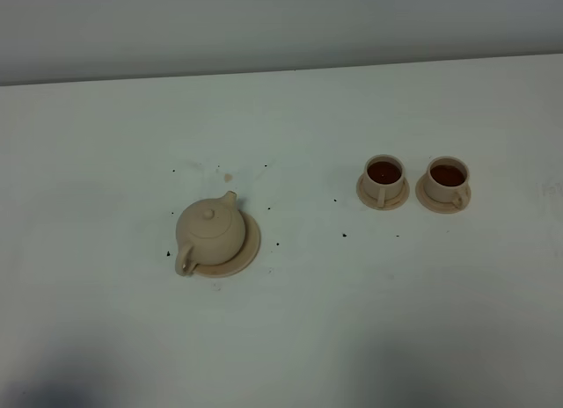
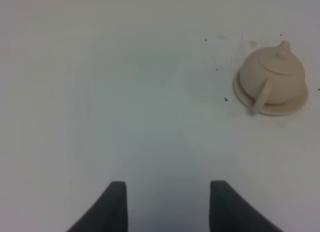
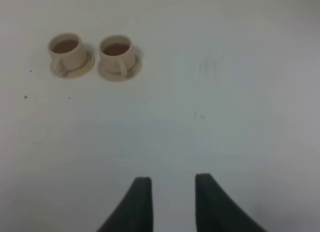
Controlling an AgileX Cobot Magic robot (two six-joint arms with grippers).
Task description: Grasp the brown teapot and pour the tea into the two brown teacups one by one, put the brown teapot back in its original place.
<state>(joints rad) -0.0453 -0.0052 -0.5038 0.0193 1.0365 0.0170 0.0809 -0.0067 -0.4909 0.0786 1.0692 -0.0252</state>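
Brown teapot [image 1: 210, 232] is sitting on its saucer [image 1: 249, 247], lid on, contents hidden; we are seeing it matte tan, well ahead of the left pincer [image 2: 167, 204], whose jaws are standing apart, empty. Two brown teacups [image 1: 383, 173] [image 1: 447, 178] are holding dark tea, far ahead of the right pincer [image 3: 172, 202], also parted.
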